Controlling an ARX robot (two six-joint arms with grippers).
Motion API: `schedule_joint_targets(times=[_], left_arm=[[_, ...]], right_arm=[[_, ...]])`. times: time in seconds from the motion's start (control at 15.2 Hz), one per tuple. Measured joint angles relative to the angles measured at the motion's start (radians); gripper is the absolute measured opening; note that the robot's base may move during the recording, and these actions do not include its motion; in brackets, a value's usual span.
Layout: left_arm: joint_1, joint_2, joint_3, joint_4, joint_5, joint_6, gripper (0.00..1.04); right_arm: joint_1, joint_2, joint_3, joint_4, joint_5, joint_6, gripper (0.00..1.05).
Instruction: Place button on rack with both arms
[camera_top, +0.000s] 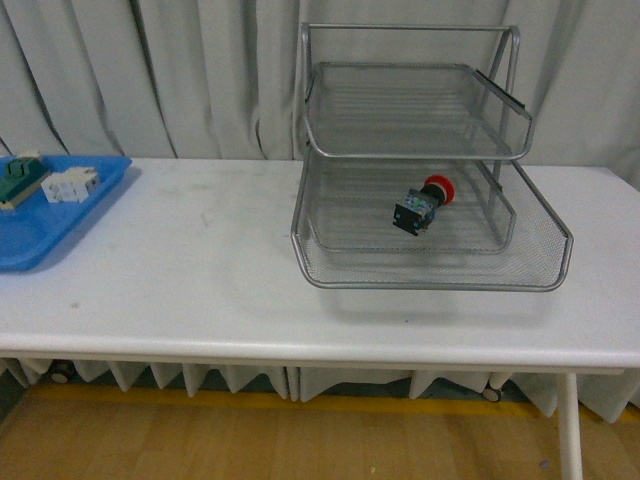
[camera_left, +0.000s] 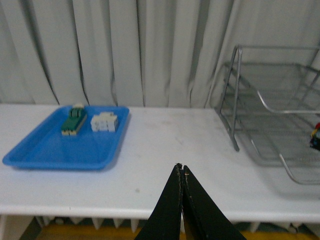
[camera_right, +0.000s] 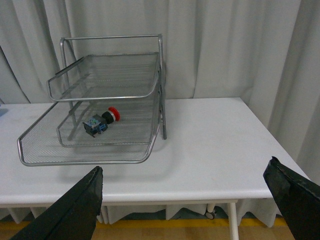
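The left gripper's fingers are pressed together with nothing between them. The right gripper's fingers are spread wide and also empty. Both hang well apart from the rack, and neither arm shows in the front view. The button lies on its side right of centre in the front view, inside the rack under the top tier, seemingly on the middle of 3. The placing looks done. At most, the left gripper has to open and the right one to close. The blue tray at the left edge holds 2 other parts.
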Motion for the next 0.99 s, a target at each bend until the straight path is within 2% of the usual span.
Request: schedule_joint_targets(times=[0.59, 0.72, 0.99], left_arm=[[0.0, -0.182, -0.026, -0.152, 0.0, 0.0, 0.02], [0.0, -0.316, -0.025, -0.338, 0.0, 0.0, 0.02], [0.0, -0.346, -0.025, -0.333, 0.0, 0.0, 0.02]], right_arm=[[0.0, 0.0, 0.0, 0.0, 0.0, 0.0, 0.98], [0.0, 0.0, 0.0, 0.0, 0.0, 0.0, 0.98], [0.0, 0.0, 0.0, 0.0, 0.0, 0.0, 0.98]])
